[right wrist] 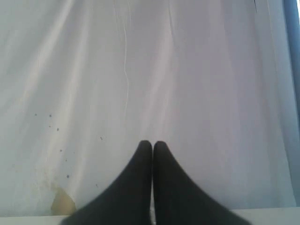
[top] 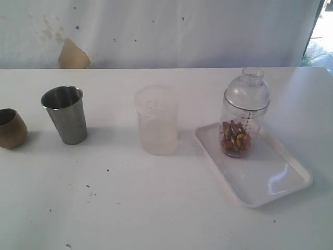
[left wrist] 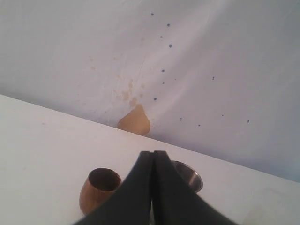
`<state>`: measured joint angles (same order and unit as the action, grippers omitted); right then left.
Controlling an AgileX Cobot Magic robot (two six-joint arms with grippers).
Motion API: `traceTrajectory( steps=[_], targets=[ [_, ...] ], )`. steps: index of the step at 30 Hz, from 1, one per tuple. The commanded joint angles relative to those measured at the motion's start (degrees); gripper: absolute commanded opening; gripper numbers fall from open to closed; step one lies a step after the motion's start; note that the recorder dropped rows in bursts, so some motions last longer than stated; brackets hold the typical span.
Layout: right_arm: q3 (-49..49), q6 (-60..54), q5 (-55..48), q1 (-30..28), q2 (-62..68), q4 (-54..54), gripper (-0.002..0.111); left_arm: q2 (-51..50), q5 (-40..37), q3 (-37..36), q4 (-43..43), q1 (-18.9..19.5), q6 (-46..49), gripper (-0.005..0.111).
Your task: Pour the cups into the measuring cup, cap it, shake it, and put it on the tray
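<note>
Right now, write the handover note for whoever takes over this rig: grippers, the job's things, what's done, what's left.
Left gripper: shut, empty. Right gripper: shut, empty.
Measuring cup: capped, upright on the tray, mixed pieces at its bottom.
Steel tumbler and wooden cup: upright on the table, apart from the tray; frosted cup between.
Done: poured, capped, set on tray. Whether it was shaken cannot be told.
Left: nothing apparent.

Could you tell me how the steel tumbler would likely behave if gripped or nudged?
The steel tumbler looks smooth and shiny, so it may slip in a grip. It tapers to a narrow base, so a push near the rim could probably tip it.
</note>
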<state>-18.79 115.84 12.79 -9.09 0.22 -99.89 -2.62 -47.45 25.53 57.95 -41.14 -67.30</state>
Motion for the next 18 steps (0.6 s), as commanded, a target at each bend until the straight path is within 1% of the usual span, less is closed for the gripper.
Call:
traceTrajectory(
  steps=[1,10,14,16,18],
  targets=[
    [0.13,0.31,-0.53,-0.23,-0.22,-0.06,0.000,0.34,-0.19,-0.31,-0.38,-0.22,0.26,0.000],
    [0.13,0.98,-0.53,-0.23,-0.22,-0.06,0.000,0.34,-0.19,-0.33,-0.51,-0.22,0.26,0.000],
    [0.13,0.97,-0.67,-0.23,-0.22,-0.06,0.000,0.34,-0.79,-0.33,-6.32,-0.22,2.51,0.000],
    [0.13,0.97,-0.67,-0.23,-0.22,-0.06,0.000,0.34,0.13,-0.33,-8.73,-0.22,3.83,0.000],
    [0.13,0.97,-0.67,-0.23,-0.22,-0.06,0.000,0.34,1.49,-0.70,-11.48,-0.10,7.48,0.000]
  ],
)
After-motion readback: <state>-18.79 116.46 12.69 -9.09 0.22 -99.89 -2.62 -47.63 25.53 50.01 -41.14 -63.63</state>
